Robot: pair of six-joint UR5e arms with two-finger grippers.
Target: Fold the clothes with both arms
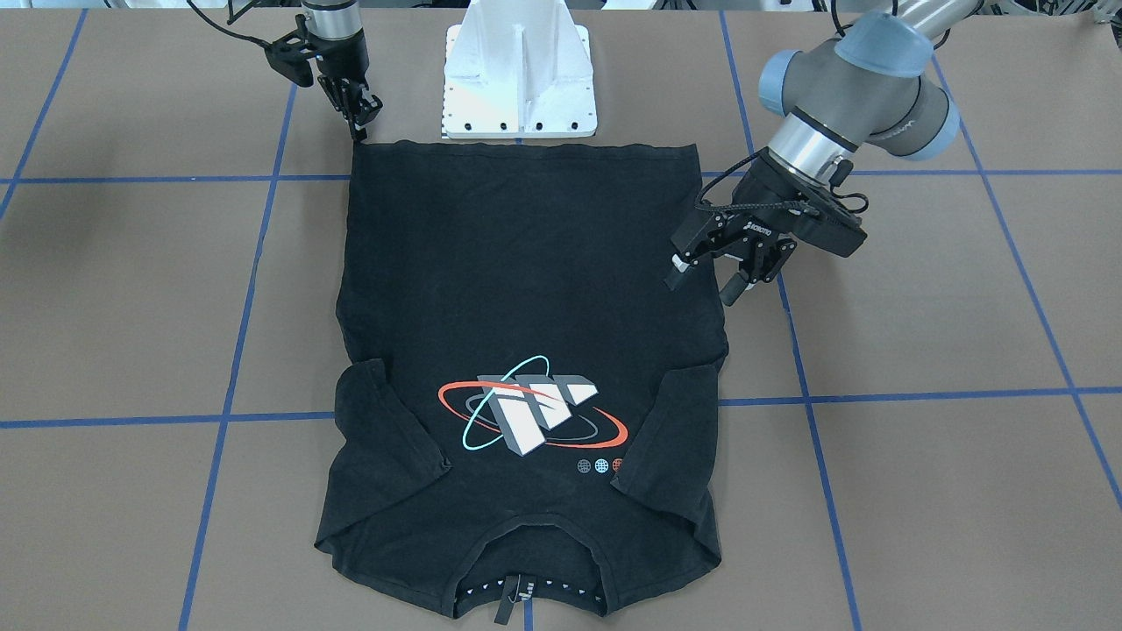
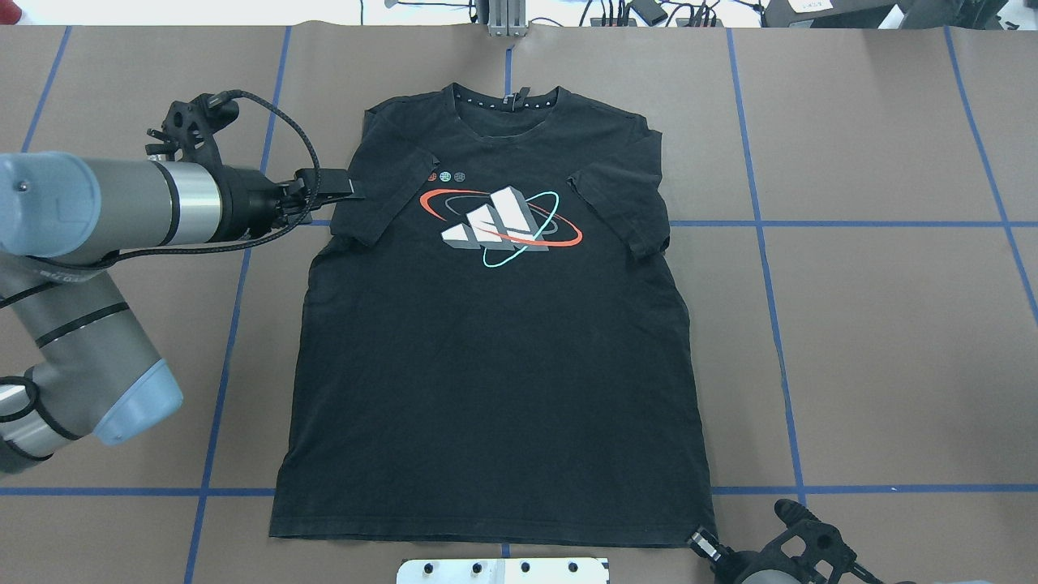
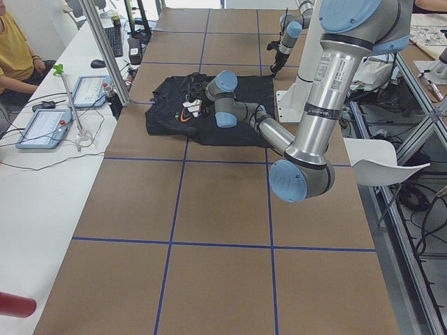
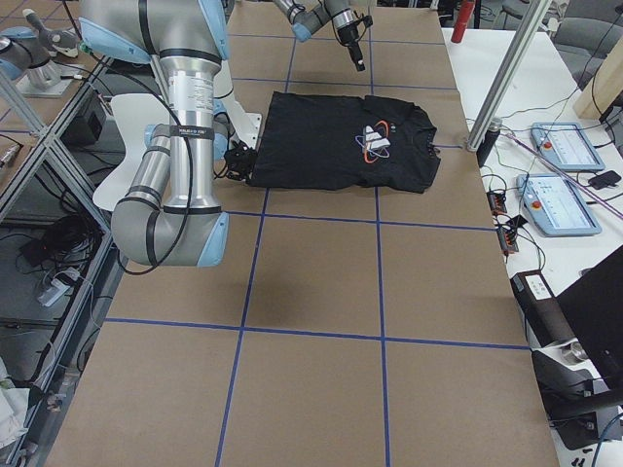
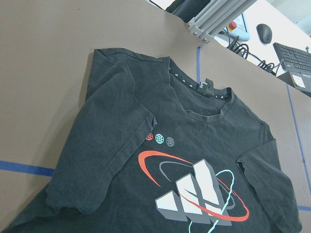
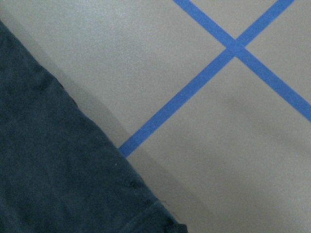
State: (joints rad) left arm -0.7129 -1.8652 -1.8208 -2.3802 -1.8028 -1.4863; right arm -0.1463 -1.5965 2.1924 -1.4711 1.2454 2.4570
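Bright even light, faint shadows; right wrist view of T-shirt point(image 6: 48, 170) seemingly defocused.

One black T-shirt point(image 1: 526, 280) on one table point(image 1: 920, 482), bearing one chest graphic point(image 1: 533, 412) and three small dots point(image 1: 601, 465). Two robot arms, the left arm point(image 1: 863, 79) and the right arm point(image 1: 331, 17), each with one two-finger hand: left hand point(image 1: 701, 287), right hand point(image 1: 358, 131). One white mounting base point(image 1: 519, 79). Two tablets point(image 3: 89, 91) on the side bench, and one person point(image 3: 14, 52) in yellow
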